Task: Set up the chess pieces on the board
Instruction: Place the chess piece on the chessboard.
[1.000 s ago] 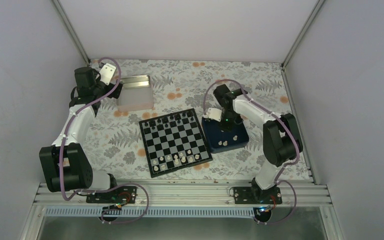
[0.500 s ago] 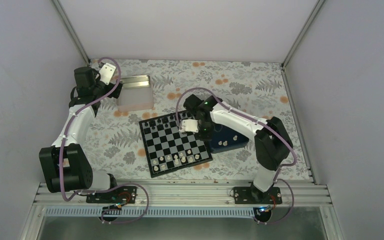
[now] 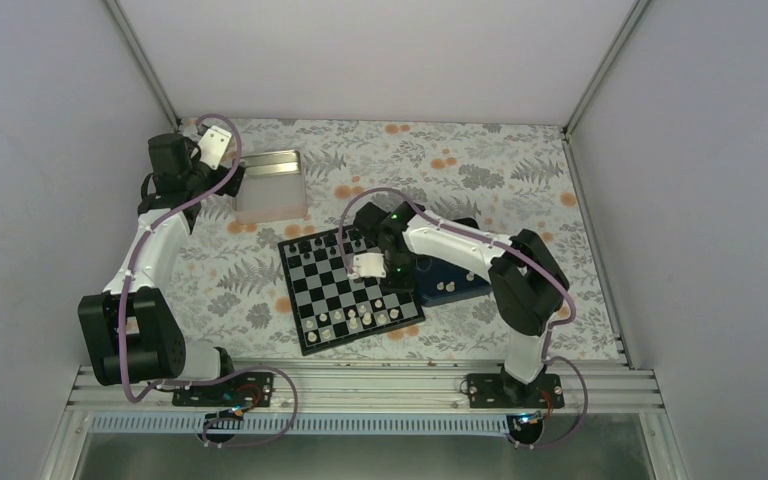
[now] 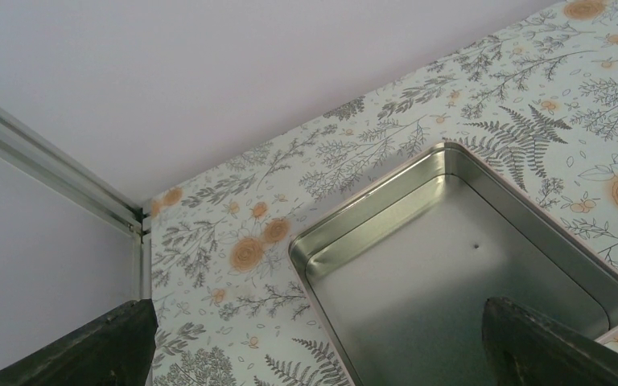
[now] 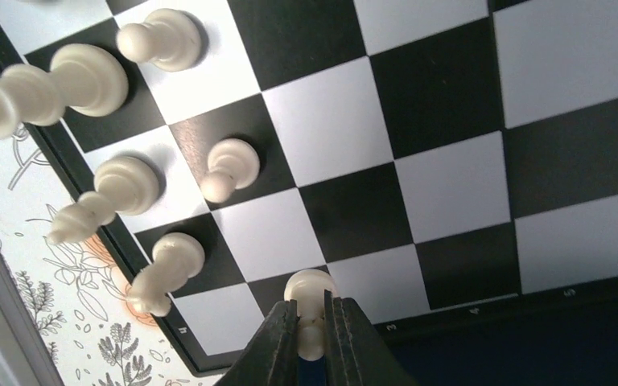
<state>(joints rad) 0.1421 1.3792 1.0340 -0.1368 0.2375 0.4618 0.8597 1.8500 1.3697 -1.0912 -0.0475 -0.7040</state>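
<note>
The floral table (image 3: 480, 170) is the big thing, then the chessboard (image 3: 352, 288) sitting right under the right pincer (image 5: 312, 318). Way off from that, the left pincer (image 4: 315, 322) hangs with its jaws wide apart over an empty silver tin (image 4: 451, 273). A handful of white chess pieces (image 5: 229, 167) stand on the squares just beyond the right pincer's tips. Smallest bit: a white pawn (image 5: 310, 288) clamped between the right fingers, base poking out past them. My guess is it's featherlight, hard and slick, so it could twist or pop out. Gripping the stem under the round head looks safest, and it'd probably tip easily when set down.
</note>
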